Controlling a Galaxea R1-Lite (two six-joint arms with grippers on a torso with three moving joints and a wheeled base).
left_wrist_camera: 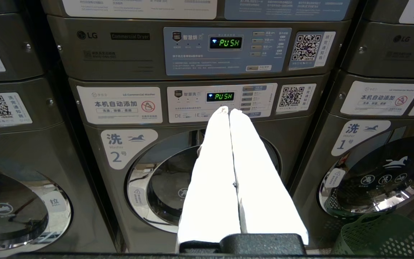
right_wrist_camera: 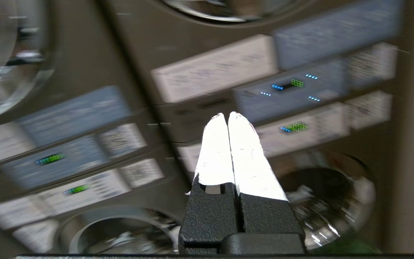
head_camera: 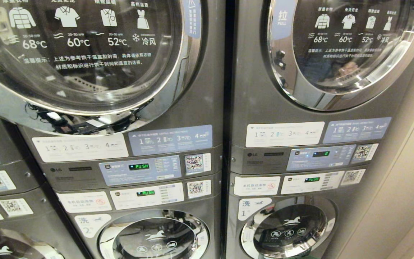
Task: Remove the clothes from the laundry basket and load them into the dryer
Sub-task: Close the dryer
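Both white tapered end effectors, left (left_wrist_camera: 228, 109) & right (right_wrist_camera: 227, 115), clenched empty w/ glossy chrome-ringed washer door (head_camera: 340, 54) ahead.

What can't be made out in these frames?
- Laundry basket: left wrist view, cut off by the corner; contents hidden.
- Clothes: in no view.
- Panel text: right wrist view, motion-blurred.
- Dryer drum: head view, hidden by door glare and printing.
- Both arms: outside head view.

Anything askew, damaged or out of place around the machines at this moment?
Nothing stands out except that the dryer door above washer 2 is ajar. The one above washer 1 is shut, and the green laundry basket stands upright on the floor by washer 1. Both the left gripper and right gripper are shut and empty.
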